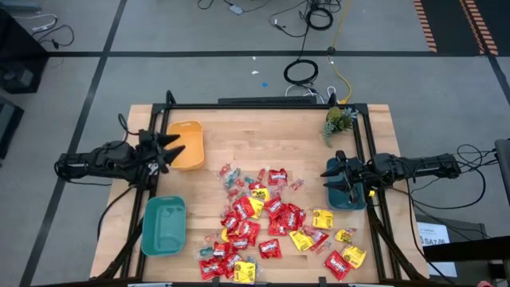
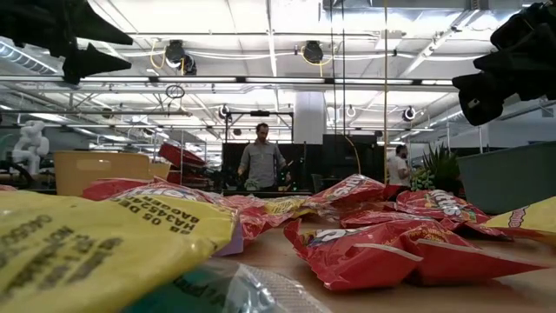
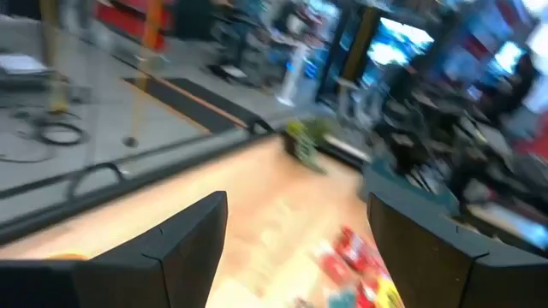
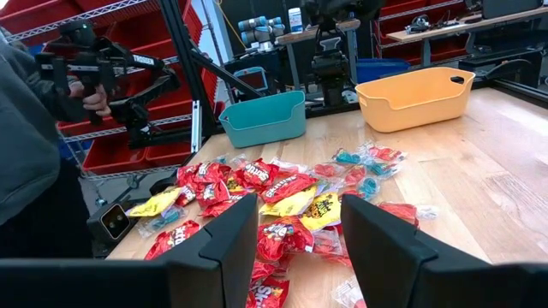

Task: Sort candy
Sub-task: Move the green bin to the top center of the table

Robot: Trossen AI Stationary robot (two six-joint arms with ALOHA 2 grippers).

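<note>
Mostly candy (image 1: pixel 275 219) heaped mid-table, some labels readable

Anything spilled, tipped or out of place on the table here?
Nothing stands out. The candy lies in a loose heap mid-table, unsorted; the yellow bin and teal bin sit upright and look empty.

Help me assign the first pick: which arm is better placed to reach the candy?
Probably the right: its open claw hangs beside the candy, while the left claw hangs over the yellow bin.
</note>
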